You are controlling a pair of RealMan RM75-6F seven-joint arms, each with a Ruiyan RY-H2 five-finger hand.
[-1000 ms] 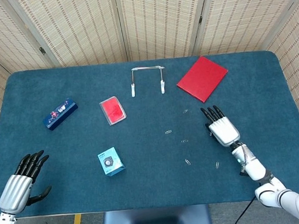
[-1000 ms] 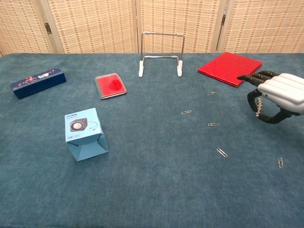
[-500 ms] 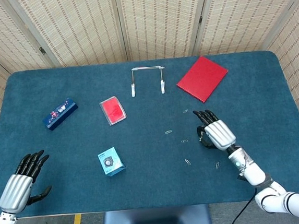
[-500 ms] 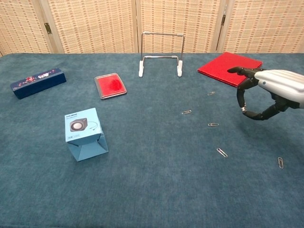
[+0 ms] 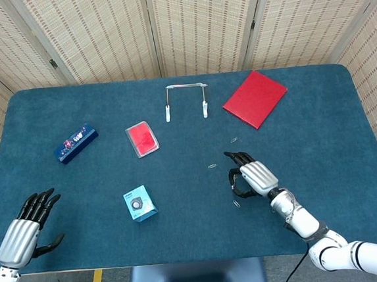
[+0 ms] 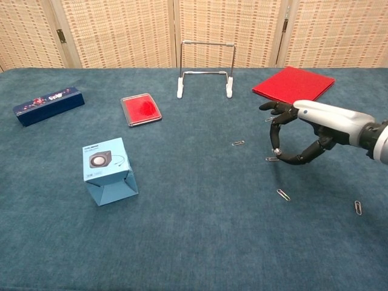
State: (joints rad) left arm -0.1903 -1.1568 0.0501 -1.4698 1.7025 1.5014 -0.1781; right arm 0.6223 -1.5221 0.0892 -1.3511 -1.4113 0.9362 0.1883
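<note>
Two hands, left fingers spread, right curled, holding nothing: right hand (image 5: 252, 177) over blue cloth table (image 5: 347, 140); woven screens (image 5: 198, 21) behind.

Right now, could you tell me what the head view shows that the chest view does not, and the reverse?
Only the head view shows the left hand, open at the table's near left edge, holding nothing. Only the chest view shows, side-on, the right hand's fingers curled above a paper clip. Both show the blue box, red case, wire stand, red book and navy box.
</note>
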